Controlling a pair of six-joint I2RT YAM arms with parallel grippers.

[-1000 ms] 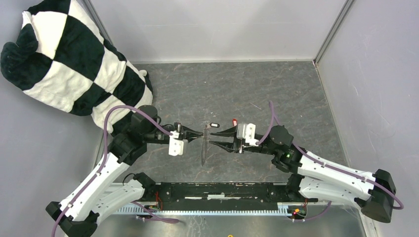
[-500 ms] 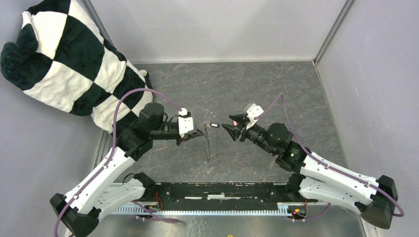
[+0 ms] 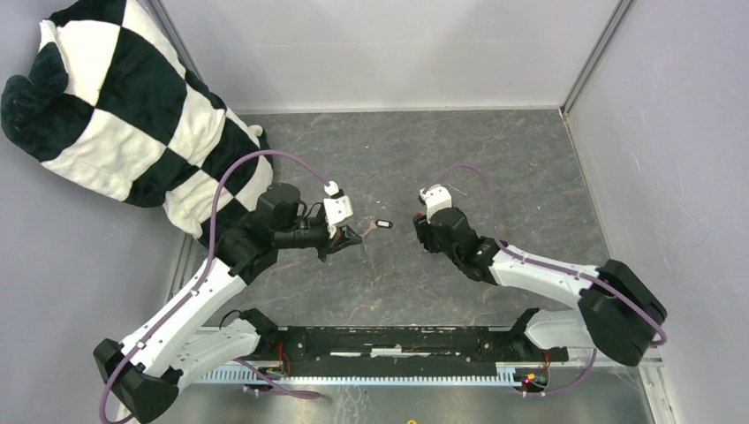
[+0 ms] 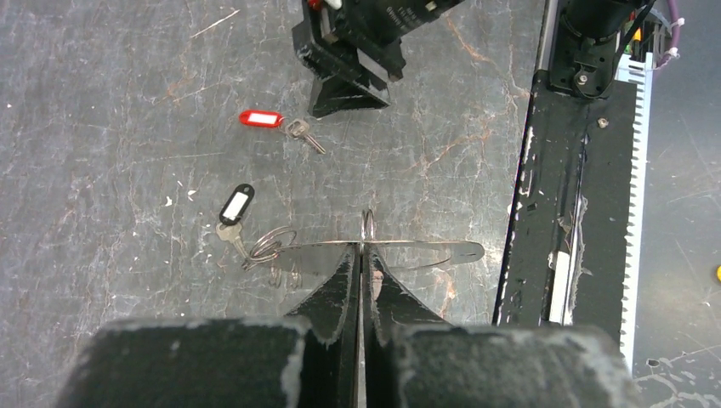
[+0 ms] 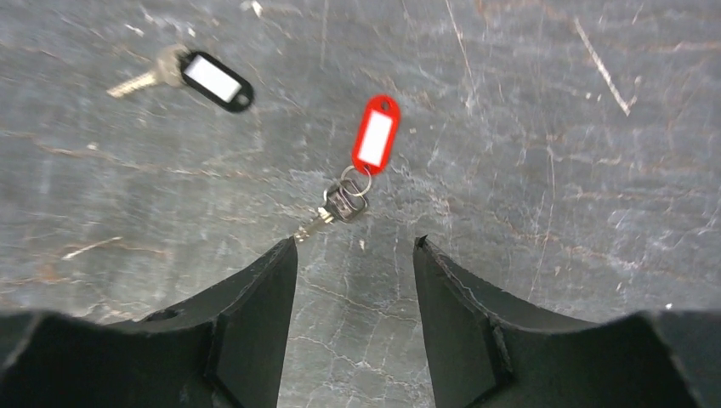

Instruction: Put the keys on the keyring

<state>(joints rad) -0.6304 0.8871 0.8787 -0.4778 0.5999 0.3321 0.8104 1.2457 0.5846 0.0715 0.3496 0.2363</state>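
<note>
Nothing is threaded yet: the left gripper (image 4: 361,252) pinches the thin silvery metal keyring (image 4: 442,252), and the right gripper (image 5: 355,248) gapes above the red-tagged metal key (image 5: 373,138), with the black-tagged metal key (image 5: 216,80) lying nearby.

The bench (image 3: 495,159) is dark grey, mottled like stone, with rust-brown veins and pale scratches. Against it the keys (image 5: 136,82) are silvery, one on a black tag (image 5: 217,81) and one on a red tag (image 5: 375,134), each with a white label. The keyring (image 4: 442,252) is silvery-grey. The left claw (image 4: 361,272) and right claw (image 5: 355,246) are matt black, the arms (image 3: 539,269) white with black joints and purple cables (image 3: 269,152), and the plush cloth (image 3: 115,97) is checked black and cream-white.
</note>
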